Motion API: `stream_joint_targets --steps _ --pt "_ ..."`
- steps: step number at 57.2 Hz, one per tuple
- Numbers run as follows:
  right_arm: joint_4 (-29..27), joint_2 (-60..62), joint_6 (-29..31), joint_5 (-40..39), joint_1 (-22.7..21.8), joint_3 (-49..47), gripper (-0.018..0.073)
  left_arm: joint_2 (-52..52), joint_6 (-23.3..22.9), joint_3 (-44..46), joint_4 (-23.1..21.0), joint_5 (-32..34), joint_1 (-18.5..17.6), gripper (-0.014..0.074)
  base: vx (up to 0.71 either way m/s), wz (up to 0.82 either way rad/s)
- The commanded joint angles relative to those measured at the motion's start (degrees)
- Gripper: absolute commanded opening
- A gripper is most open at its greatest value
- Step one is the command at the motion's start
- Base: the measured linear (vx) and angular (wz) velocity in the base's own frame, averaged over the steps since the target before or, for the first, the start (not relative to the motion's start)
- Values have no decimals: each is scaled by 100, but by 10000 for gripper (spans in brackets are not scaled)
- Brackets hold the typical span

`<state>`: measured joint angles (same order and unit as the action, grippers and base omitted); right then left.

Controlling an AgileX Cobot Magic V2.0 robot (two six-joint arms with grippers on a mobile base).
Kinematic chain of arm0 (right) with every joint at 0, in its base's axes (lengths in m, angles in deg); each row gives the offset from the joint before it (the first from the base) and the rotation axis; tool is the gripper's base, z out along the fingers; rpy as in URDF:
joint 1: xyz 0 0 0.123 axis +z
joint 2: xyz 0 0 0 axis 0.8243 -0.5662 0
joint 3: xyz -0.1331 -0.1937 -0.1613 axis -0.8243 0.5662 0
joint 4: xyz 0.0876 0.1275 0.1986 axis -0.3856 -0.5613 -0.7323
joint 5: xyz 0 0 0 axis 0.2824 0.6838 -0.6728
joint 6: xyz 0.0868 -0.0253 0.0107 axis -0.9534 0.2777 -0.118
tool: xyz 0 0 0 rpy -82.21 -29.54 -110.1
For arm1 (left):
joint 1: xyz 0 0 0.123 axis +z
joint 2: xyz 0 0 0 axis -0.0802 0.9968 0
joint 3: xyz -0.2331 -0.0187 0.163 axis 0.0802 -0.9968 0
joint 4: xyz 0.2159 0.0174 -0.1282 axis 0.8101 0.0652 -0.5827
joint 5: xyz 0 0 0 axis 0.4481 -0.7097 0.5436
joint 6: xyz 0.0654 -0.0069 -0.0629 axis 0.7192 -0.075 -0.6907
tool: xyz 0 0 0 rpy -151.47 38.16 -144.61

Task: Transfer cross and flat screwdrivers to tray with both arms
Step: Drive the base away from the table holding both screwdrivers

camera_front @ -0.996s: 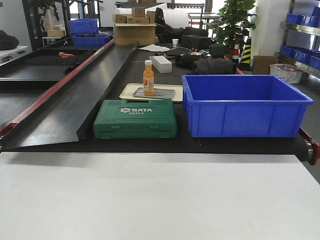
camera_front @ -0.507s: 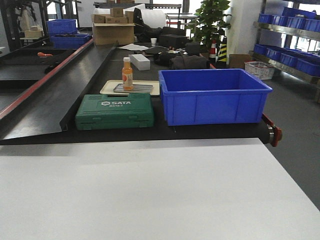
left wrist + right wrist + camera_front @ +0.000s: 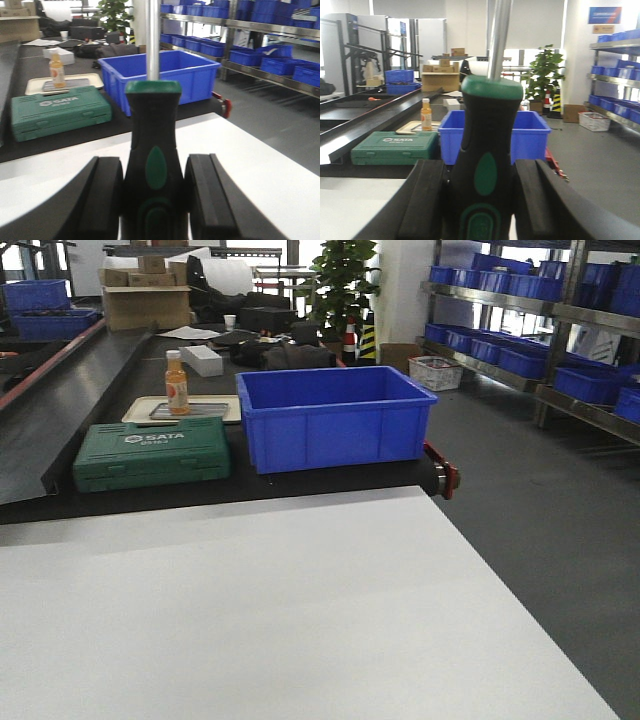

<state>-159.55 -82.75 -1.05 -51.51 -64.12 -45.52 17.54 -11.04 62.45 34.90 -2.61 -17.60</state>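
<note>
Room: a warehouse floor, with shelving point(image 3: 520, 340) full of blue bins along the right and a potted plant point(image 3: 340, 280) at the back.
Near surface: a white table point(image 3: 300, 620) fills the lower half of my front view.
Bench beyond: a black bench point(image 3: 330, 478) carries a green tool case point(image 3: 152, 452), with a deep blue bin point(image 3: 330, 440) just beside it on the right.
Behind the case: a cream tray point(image 3: 140, 410) with an orange bottle point(image 3: 177, 383) standing upright on it.
Left gripper point(image 3: 152, 185): closed down to handle width. Its 2 black fingers point(image 3: 107, 190) press either side of the left-hand screwdriver point(image 3: 152, 150).
Left-hand screwdriver: black handle with green cap and green oval inlay. The steel shaft runs straight up and out of the top of the wrist view.
Right gripper point(image 3: 480, 200): the same narrow grip, with its 2 fingers point(image 3: 427, 200) pinching the right-hand screwdriver point(image 3: 487, 165) by the handle.
Right-hand screwdriver: green cap uppermost, and the shaft leaves the frame at the top.
Tips: both are out of frame, so I cannot tell cross from flat.
Height: both wrist views look over the white table toward the bench. I cannot tell how far above it the screwdrivers are.
</note>
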Motion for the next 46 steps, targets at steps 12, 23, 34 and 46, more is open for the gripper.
stream_joint_targets --steps 12,23,34,46 --pt "-206 9 45 -113 -16 -188 -8 -49 -19 175 -52 548 -32 -1 -15 -35" --pt "-206 9 45 -113 -16 -188 -8 -49 -19 175 -52 548 -32 -1 -12 -39" --pt "-206 9 45 -113 -16 -188 -8 -49 -19 175 -52 548 -32 -1 -11 -45" --pt "-206 9 45 -113 -16 -188 -8 -49 -19 175 -52 548 -32 -1 -10 -51"
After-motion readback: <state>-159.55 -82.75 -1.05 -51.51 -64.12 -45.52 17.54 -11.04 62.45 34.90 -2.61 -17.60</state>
